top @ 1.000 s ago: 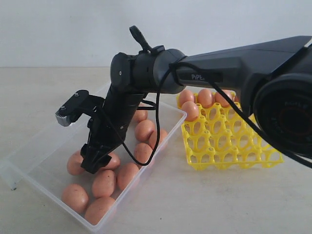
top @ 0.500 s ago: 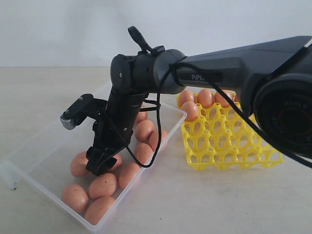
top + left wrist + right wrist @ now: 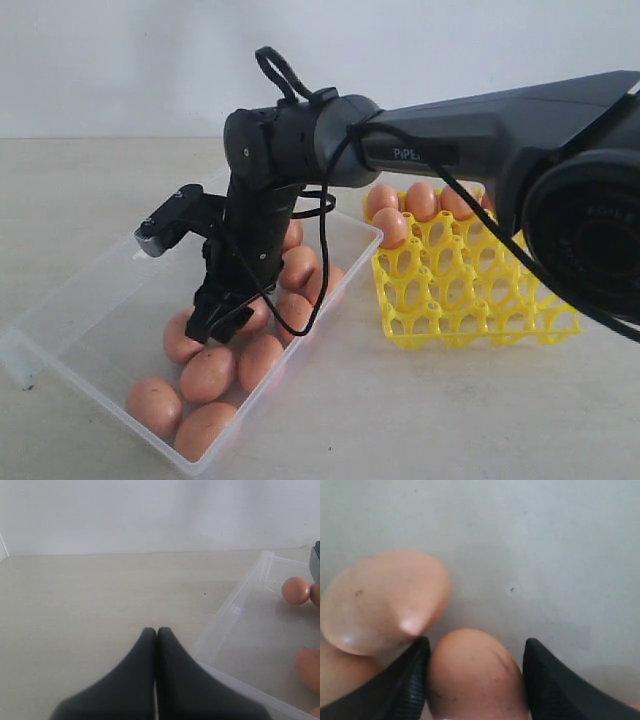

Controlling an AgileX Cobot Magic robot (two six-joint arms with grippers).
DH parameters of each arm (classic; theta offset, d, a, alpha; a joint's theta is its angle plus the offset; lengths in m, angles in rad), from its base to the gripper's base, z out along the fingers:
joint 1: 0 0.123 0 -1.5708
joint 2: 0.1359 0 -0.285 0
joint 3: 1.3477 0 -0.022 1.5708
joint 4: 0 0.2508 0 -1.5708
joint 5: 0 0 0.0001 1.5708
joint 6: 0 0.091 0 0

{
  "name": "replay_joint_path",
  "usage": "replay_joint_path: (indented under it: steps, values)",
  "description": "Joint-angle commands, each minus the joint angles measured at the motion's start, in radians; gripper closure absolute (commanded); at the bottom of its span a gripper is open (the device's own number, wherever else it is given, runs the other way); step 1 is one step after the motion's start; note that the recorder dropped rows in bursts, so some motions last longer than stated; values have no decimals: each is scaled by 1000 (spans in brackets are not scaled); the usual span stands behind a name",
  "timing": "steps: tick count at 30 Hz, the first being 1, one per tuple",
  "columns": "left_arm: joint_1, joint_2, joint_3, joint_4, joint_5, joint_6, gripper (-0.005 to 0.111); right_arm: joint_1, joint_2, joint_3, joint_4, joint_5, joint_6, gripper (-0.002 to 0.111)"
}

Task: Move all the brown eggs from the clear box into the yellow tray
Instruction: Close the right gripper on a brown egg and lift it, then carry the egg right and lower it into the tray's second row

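While most of the orange-brown, oval brown eggs lie loose in the large, shallow clear plastic box, the right gripper hangs nose-down inside it, among the eggs. From the right wrist camera its two black fingers stand apart with one speckled brown egg between them. One finger lies against the shell. The other is at the shell or just off it, and I cannot tell whether the egg is truly pinched. A second, paler egg sits touching the first, just outside the gripper. The box floor shows beyond both.

The bright yellow lattice egg tray stands on the pale counter, outside the box and well away from the right gripper, on the side its arm comes from. Five eggs already sit in the tray, four in the cups farthest from the camera and one in the left cup of the next row. The rest are empty.

The left gripper is closed and empty, idle over the counter just outside the box wall.

The step in hand looks like the pick-up of one more egg. Next, the fingers likely need to settle evenly on both sides of the shell, gently enough not to crack it and without nudging the neighbour. Then comes a straight lift clear of the box wall, a carry across to the tray, and a lowering into an empty cup.
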Motion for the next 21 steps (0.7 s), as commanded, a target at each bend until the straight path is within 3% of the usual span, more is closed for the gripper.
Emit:
replay_joint_path:
  steps: [1, 10, 15, 18, 21]
  values:
    - [-5, 3, -4, -1, -3, 4, 111, -1, -77, -52, -9, -35, 4, 108]
    - [-5, 3, -4, -1, -6, 4, 111, -1, -204, -101, 85, -200, 147, 108]
    - [-5, 3, -4, -1, -6, 4, 111, -1, -212, -41, 307, -480, 514, 108]
    - [-5, 3, -4, -1, -6, 4, 111, 25, -238, 48, 466, -666, 505, 108]
    - [-5, 3, -4, -1, -6, 4, 111, 76, -303, 175, 476, -836, 395, 108]
